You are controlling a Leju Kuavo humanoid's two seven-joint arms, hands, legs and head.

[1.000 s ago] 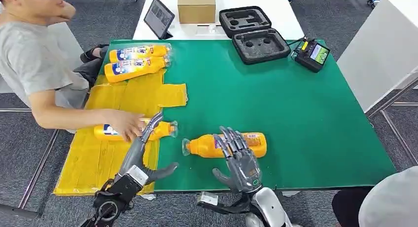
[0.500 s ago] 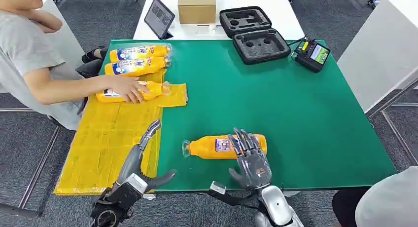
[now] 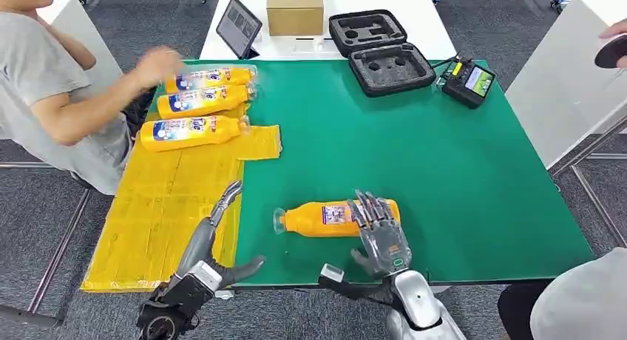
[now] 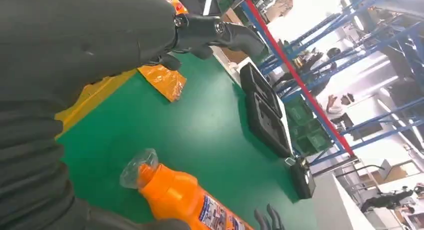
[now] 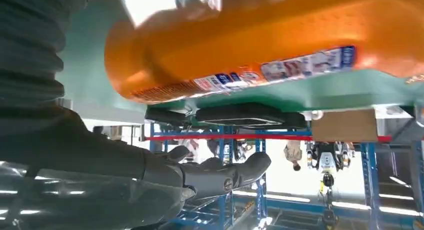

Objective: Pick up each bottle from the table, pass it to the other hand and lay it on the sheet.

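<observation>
An orange bottle (image 3: 329, 218) lies on its side on the green table (image 3: 444, 170), clear cap to the left; it also shows in the left wrist view (image 4: 185, 200) and the right wrist view (image 5: 270, 45). My right hand (image 3: 378, 233) hovers at the bottle's base end, fingers spread, holding nothing. My left hand (image 3: 214, 236) is open over the yellow sheet's (image 3: 159, 214) right edge, left of the bottle. Three more orange bottles (image 3: 194, 129) lie side by side at the sheet's far end.
A person in a grey shirt (image 3: 52, 81) sits at the table's left with an arm raised over the far bottles. A black foam case (image 3: 381, 52), a controller (image 3: 467, 81), a tablet (image 3: 238, 26) and a cardboard box (image 3: 294, 7) stand at the back. Another person (image 3: 584, 296) is at the lower right.
The person slid a bottle from the sheet's near part up beside the two far ones and lifted their hand away. My right hand drew slightly back toward the bottle's base end.
</observation>
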